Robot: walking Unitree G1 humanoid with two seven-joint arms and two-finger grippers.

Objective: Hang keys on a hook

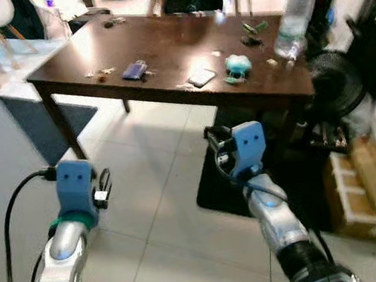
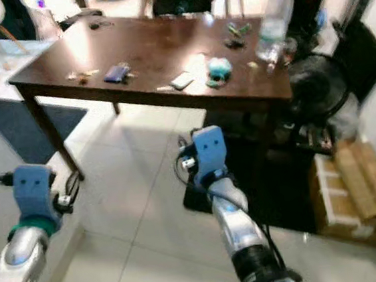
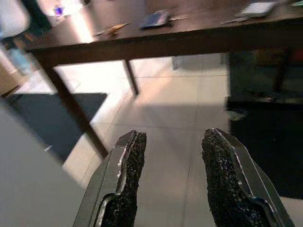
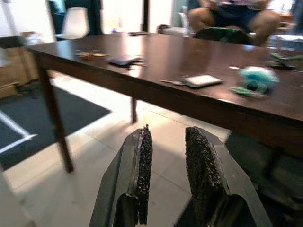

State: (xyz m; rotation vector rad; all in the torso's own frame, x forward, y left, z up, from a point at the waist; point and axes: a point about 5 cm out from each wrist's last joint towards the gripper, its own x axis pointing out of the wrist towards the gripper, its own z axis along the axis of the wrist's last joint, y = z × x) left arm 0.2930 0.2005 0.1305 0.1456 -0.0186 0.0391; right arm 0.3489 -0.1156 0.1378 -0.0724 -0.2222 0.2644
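L tool (image 3: 173, 182) wide, R tool (image 4: 168, 177) narrow gap, both empty; keys (image 1: 102, 72) on table (image 1: 165, 49).

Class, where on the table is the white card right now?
The white card lies near the dark table's front edge, between the blue key pouch and the teal object.

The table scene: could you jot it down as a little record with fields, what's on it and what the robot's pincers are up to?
table: dark wood table ahead, on tiled floor
on it: blue keyring item, white card, teal object, clear bottle
left pincer: open, holding nothing, short of the table
right pincer: open, holding nothing
behind table: a seated person
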